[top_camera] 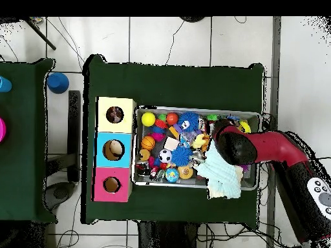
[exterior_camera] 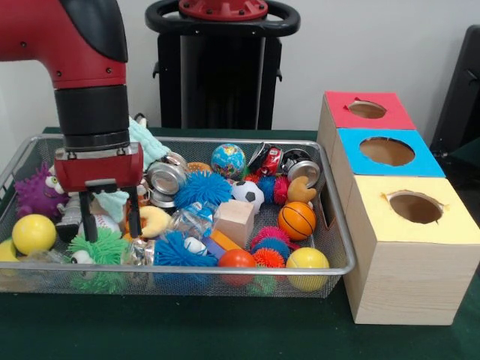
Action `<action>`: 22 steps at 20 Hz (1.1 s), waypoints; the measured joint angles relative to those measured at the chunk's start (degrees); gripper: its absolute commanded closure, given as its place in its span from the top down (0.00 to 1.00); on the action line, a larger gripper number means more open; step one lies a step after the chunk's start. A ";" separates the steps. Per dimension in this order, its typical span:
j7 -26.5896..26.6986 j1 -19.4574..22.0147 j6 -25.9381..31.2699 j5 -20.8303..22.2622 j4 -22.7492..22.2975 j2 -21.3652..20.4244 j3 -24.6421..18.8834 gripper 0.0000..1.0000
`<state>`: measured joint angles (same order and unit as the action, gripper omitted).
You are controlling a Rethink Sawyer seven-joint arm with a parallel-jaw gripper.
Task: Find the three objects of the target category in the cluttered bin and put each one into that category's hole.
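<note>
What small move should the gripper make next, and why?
Probably ease straight down and close: the gripper hangs open in the wire bin, fingers straddling a white baseball beside the green spiky ball. Its category is clear: a baseball.

A green-covered desk (top_camera: pixel 174 84) stands on a pale tiled floor (top_camera: pixel 168 39). Beside it, a second green surface (top_camera: pixel 22 129) shows at the edge, with a blue object (top_camera: pixel 57 82) lying on the floor between them, cables trailing nearby.
</note>
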<state>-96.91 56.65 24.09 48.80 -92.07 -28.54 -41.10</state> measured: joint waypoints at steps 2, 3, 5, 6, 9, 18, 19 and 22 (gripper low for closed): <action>0.00 0.20 -1.24 0.46 -0.48 -0.31 -0.01 1.00; 0.00 0.30 -1.83 0.71 -0.75 -0.40 -0.01 1.00; 0.00 0.49 -3.00 1.22 -1.29 -0.59 0.00 1.00; 0.00 0.58 -3.74 1.54 -1.63 -0.55 -0.01 1.00; 0.00 0.65 -5.92 2.33 -2.68 -0.32 0.06 1.00; 0.00 0.97 -9.76 3.43 -4.57 2.61 0.08 1.00; 0.00 1.06 -9.85 3.47 -4.74 3.14 0.08 1.00; 0.00 1.22 -9.87 3.55 -5.11 4.47 0.07 1.00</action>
<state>-96.91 57.87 14.22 52.35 -97.18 -24.07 -41.03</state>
